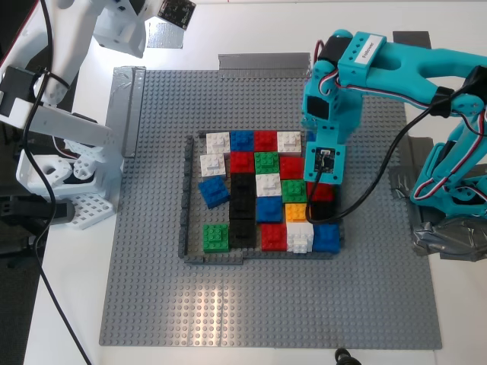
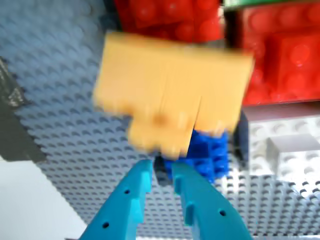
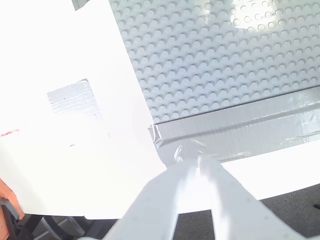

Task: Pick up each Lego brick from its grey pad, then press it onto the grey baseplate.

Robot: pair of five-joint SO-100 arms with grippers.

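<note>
The orange-yellow brick [image 1: 295, 212] sits among red, blue, white, green and black bricks inside the dark-grey frame [image 1: 185, 198] on the grey baseplate [image 1: 152, 289]. My first gripper [image 1: 324, 143], teal, reaches down just to the exterior view's right of it. In the first wrist view its jaws [image 2: 162, 167] are part shut. An orange-yellow brick [image 2: 170, 90] is blurred right at the tips, and I cannot tell whether they touch. Green bricks [image 1: 215, 237] stand in the frame. My second gripper [image 3: 189, 161], white, is shut and empty over the plate's taped corner.
Grey pads lie off the plate at the back left [image 1: 163, 34] and back right [image 1: 411, 36]. Shiny tape strips [image 1: 262, 61] hold the plate's edges. The white arm's base [image 1: 68, 182] stands at the exterior view's left. A blue brick [image 2: 200, 155] lies beyond the teal fingertips.
</note>
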